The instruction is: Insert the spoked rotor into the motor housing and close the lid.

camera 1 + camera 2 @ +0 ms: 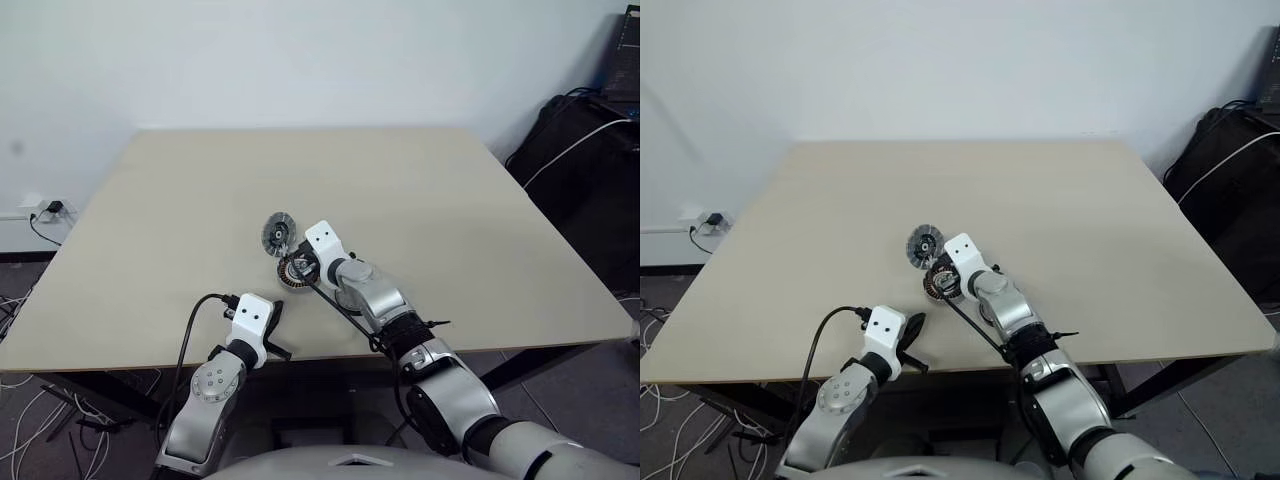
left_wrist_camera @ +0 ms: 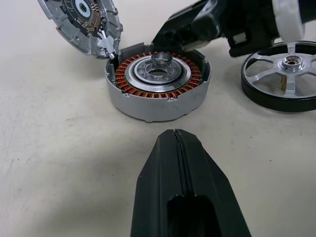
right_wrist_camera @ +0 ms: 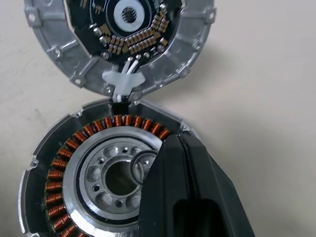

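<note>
From the head views, the motor housing (image 1: 297, 272) sits near the front middle of the beige surface (image 1: 450, 220), with the lid (image 1: 277, 233) standing open on its far side, touching it. The right gripper (image 1: 300, 268) reaches forward and to the left with its wrist angled down, its tip over the housing; the left gripper (image 1: 912, 330) rests low at the front edge, pointing toward the housing from well short of it. The left wrist view adds the spoked rotor (image 2: 286, 74) lying flat on the surface just beside the housing, partly under the right arm; the left fingers (image 2: 185, 197) are pressed together, holding nothing. The right wrist view shows the right fingers (image 3: 190, 197) closed and empty above the copper windings, and the lid's inner face with its small contacts.
</note>
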Controlling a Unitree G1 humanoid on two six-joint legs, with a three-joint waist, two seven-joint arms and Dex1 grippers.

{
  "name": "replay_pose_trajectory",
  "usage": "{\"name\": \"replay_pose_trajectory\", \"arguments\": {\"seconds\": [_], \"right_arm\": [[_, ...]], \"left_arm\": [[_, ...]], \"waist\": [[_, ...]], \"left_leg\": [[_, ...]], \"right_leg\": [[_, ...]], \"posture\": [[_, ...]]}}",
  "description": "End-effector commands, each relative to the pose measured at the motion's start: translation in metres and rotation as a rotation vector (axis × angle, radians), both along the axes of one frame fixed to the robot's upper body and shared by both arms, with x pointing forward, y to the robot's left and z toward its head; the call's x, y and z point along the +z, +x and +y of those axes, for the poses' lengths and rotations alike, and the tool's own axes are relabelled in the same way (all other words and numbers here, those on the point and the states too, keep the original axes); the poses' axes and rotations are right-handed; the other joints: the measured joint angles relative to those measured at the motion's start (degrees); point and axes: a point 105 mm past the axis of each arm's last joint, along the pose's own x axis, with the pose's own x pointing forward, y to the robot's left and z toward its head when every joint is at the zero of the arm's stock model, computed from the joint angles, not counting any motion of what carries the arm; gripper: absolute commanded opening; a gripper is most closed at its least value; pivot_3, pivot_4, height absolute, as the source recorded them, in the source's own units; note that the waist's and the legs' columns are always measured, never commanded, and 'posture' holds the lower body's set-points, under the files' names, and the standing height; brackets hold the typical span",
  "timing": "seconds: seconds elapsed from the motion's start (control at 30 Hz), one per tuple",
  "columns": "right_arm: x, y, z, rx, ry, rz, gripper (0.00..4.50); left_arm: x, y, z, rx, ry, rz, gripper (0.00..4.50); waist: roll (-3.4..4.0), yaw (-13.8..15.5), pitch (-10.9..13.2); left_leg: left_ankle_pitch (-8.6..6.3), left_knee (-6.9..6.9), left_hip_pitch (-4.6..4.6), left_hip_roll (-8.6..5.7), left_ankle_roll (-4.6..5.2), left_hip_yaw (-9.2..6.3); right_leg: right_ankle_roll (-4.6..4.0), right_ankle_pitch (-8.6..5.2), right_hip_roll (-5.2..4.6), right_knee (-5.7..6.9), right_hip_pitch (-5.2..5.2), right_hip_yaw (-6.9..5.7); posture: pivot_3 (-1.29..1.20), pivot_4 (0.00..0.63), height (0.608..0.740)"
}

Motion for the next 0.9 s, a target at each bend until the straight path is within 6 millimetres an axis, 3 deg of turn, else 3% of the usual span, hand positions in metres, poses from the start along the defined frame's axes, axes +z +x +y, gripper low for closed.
{"name": "replay_pose_trajectory", "arguments": {"seconds": [0.03, 0.9], "right_arm": [[0.019, 0.008, 0.008, 0.027, 0.026, -0.059, 0.02], [0.014, -0.014, 0.018, 0.106, 0.073, 0.005, 0.02]], "left_arm": [[0.014, 0.005, -0.004, -0.009, -0.026, -0.053, 0.00], [0.015, 0.008, -0.004, -0.019, -0.022, -0.054, 0.00]], "waist": [[0.00, 0.0, 0.0], [0.02, 0.0, 0.0]], "left_leg": [[0.00, 0.00, 0.00, 0.00, 0.00, 0.00], [0.00, -0.03, 0.00, 0.01, -0.01, -0.01]], "right_leg": [[0.00, 0.00, 0.00, 0.00, 0.00, 0.00], [0.02, 0.01, -0.01, 0.00, -0.02, 0.00]], "posture": [[0.00, 0.000, 0.740], [0.00, 0.000, 0.740]]}}
